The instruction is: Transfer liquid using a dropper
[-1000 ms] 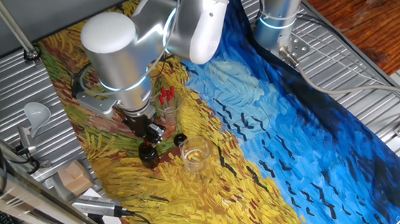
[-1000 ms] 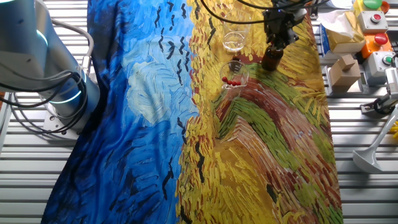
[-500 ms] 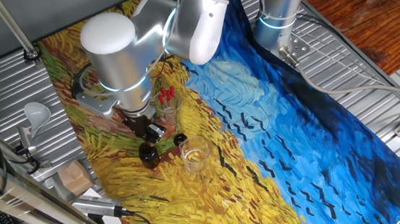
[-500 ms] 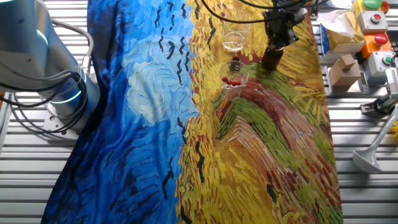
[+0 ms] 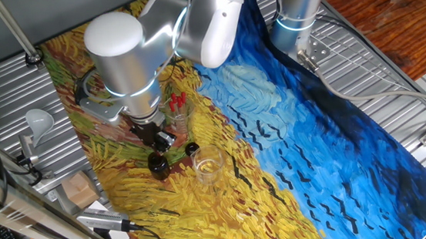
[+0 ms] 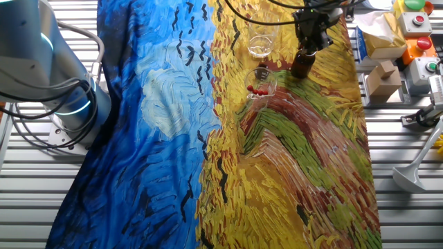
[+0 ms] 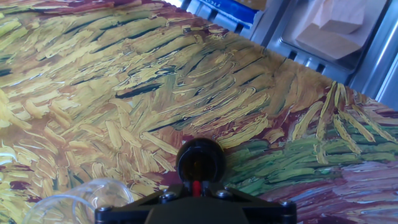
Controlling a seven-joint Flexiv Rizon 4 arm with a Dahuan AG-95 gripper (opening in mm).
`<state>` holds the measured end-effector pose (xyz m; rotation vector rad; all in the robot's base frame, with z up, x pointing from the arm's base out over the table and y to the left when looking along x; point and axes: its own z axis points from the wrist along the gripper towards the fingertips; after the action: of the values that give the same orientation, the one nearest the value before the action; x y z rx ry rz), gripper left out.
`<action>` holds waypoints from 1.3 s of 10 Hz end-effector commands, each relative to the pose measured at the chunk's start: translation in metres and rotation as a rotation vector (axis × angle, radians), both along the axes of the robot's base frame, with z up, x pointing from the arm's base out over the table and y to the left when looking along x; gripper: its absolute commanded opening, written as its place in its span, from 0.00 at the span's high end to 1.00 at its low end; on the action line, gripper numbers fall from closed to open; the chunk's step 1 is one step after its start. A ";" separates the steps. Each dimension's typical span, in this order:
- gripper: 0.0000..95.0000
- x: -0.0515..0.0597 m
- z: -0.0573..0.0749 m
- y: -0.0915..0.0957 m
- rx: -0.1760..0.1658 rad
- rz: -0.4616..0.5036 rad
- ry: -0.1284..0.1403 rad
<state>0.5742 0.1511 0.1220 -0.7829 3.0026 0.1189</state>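
Observation:
My gripper (image 5: pixel 158 140) hangs right over a dark brown bottle (image 5: pixel 157 164), also seen in the other fixed view (image 6: pixel 301 64). In the hand view the bottle's open mouth (image 7: pixel 200 160) sits just ahead of my gripper (image 7: pixel 196 189). The jaws are shut on the red bulb of a dropper (image 7: pixel 196 188), whose clear stem is hidden. A glass (image 5: pixel 176 107) behind my gripper holds more red-bulbed droppers (image 6: pixel 257 90). An empty clear glass (image 5: pixel 208 165) stands right of the bottle, and its rim shows in the hand view (image 7: pixel 81 196). A small black cap (image 5: pixel 191 148) lies between them.
A painted cloth (image 6: pixel 291 159) covers the table. A wooden block (image 6: pixel 379 78) and a box with buttons (image 6: pixel 419 31) sit past the cloth's edge by the bottle. The block also shows in the hand view (image 7: pixel 333 25). The arm's base (image 6: pixel 48 83) stands at the far side.

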 end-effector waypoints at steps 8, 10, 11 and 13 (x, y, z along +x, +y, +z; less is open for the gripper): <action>1.00 -0.005 0.047 0.004 -0.005 0.012 0.013; 1.00 -0.007 0.055 0.004 -0.004 0.003 0.017; 1.00 -0.008 0.060 0.005 -0.005 0.003 0.029; 1.00 -0.011 0.066 0.005 -0.005 0.000 0.038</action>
<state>0.5635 0.1568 0.1906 -0.7906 3.0456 0.1291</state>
